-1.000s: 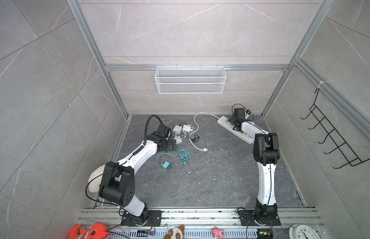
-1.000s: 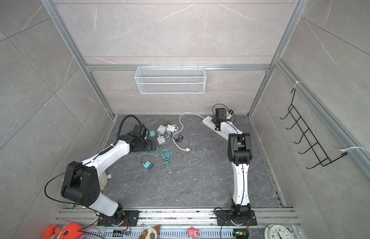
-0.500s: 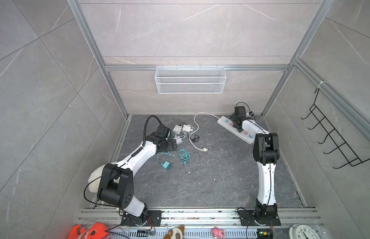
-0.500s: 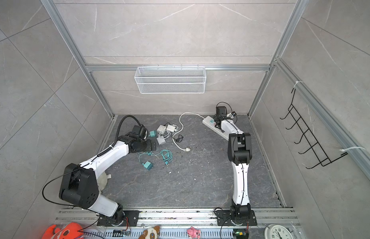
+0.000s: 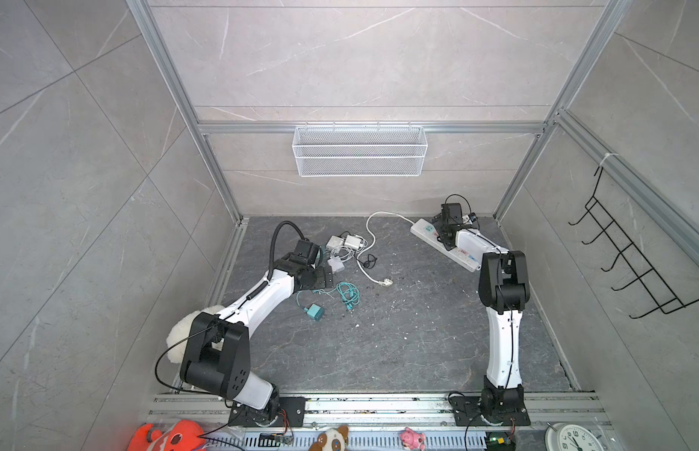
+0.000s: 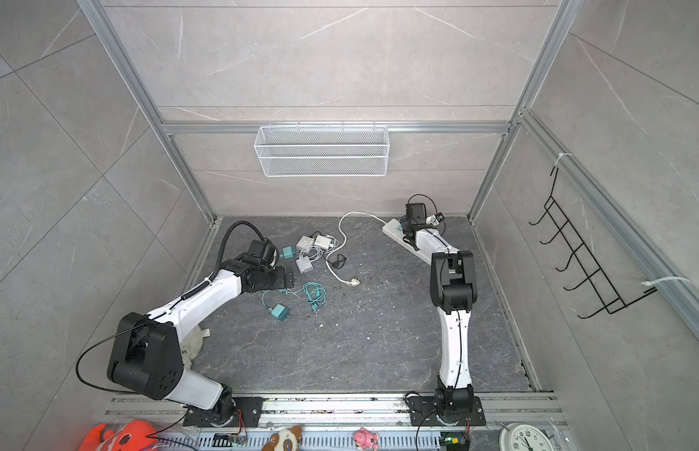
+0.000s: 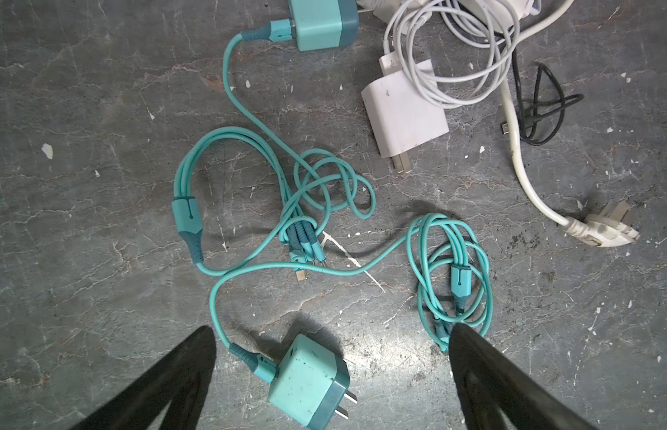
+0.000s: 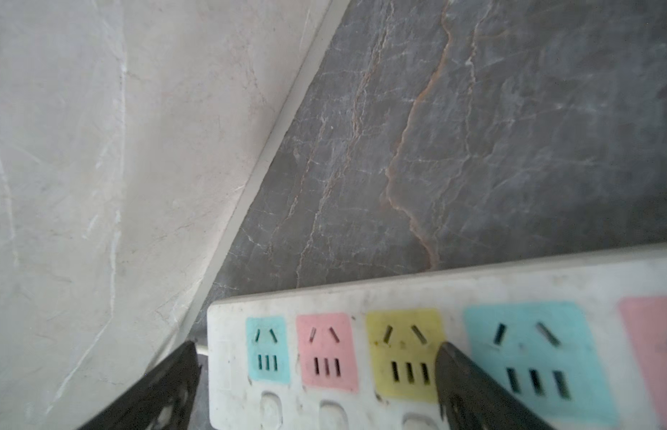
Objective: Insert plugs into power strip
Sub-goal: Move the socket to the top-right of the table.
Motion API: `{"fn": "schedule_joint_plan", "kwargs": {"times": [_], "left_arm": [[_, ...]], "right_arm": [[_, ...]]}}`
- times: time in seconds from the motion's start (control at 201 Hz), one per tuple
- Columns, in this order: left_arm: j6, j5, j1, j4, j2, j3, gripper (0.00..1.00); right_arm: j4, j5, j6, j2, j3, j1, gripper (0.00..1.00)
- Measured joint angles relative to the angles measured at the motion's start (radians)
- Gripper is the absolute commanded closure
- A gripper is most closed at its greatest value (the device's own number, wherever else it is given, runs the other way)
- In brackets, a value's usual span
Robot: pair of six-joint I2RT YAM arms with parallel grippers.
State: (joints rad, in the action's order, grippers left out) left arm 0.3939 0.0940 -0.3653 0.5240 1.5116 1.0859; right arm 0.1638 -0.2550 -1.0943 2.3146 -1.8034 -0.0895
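Gaping empty, the left gripper [image 7: 332, 327] framed a blocky teal plug [image 7: 306, 383] for pickup; the right gripper [image 8: 317, 343], equally spread, overhung the long white power strip [image 8: 511, 286], seemingly to brace it.

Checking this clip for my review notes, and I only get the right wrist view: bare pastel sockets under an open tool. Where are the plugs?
Observer: None is in the power strip. The plugs lie in a loose cluster on the floor, over on the robot's left side.
Operator: Is one of them gripped yet?
Observer: No. The left tool is open and empty. Its wrist view shows a teal plug lying untouched between the spread fingers.
Operator: Is the strip itself plugged in anywhere?
Observer: No. Its thick white cord ends in a pronged end that lies loose on the floor.
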Motion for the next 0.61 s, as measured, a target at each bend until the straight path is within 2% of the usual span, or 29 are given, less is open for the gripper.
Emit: {"fn": "schedule_joint_plan", "kwargs": {"times": [0.095, 0.254, 0.607], "left_arm": [[0.0, 0.0, 0.0, 0.0, 0.0, 0.0, 0.0], [0.0, 0.0, 0.0, -0.001, 0.0, 0.0, 0.0], [0.0, -0.02, 0.0, -0.001, 0.0, 0.0, 0.0]], "right_arm": [[-0.04, -0.014, -0.015, 0.016, -0.012, -0.014, 0.01], [-0.076, -0.024, -0.055, 0.098, -0.122, -0.033, 0.01], [-0.03, -0.062, -0.194, 0.222, -0.331, -0.03, 0.01]]}}
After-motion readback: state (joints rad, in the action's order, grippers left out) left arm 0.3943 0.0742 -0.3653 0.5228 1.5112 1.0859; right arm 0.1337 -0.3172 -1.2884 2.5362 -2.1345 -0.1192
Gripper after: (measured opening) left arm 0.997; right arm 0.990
